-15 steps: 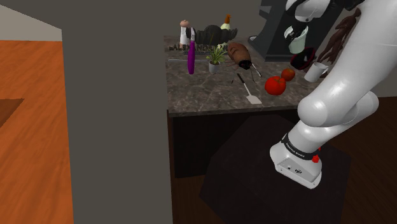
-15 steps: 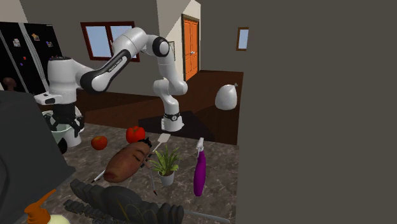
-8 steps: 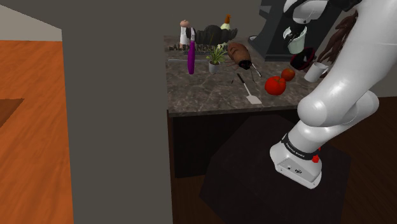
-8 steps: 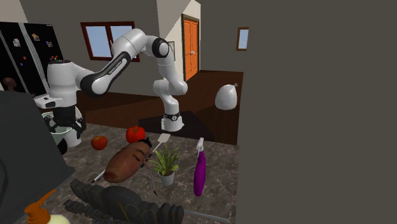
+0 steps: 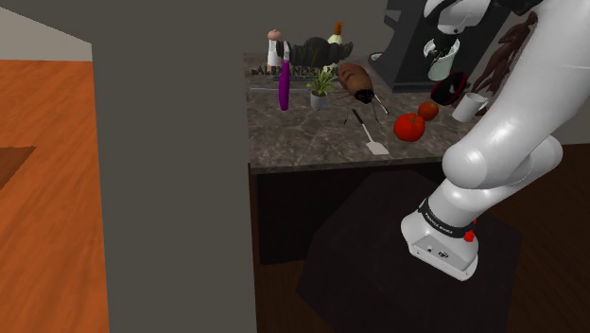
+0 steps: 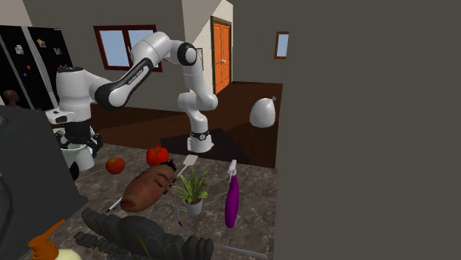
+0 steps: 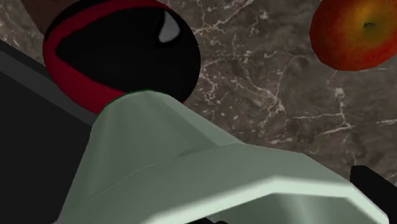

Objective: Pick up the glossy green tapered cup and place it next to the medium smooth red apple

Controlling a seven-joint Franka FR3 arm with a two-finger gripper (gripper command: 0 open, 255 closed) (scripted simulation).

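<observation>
A pale green tapered cup [image 5: 441,64] hangs in the air over the back right of the dark stone counter [image 5: 312,142], with my gripper [image 5: 442,45] shut on it from above. In the second exterior view the cup [image 6: 74,156] sits under the gripper [image 6: 74,142] at the left edge. In the wrist view the cup [image 7: 191,172] lies close between the fingers, and one black finger [image 7: 374,184] shows beside it. A red-orange apple [image 5: 428,110] [image 6: 114,165] [image 7: 355,32] rests on the counter a short way from the cup.
Under the cup stands a red bowl with a black inside [image 5: 448,91] [image 7: 121,51]. A larger red fruit [image 5: 409,127], a white mug [image 5: 466,106], a spatula [image 5: 371,134], a brown potato [image 5: 357,80], a small plant [image 5: 320,90] and a purple bottle [image 5: 284,83] share the counter. A black appliance [image 5: 416,47] stands behind.
The hand with the cup has shifted only slightly above the counter. Nothing else has moved.
</observation>
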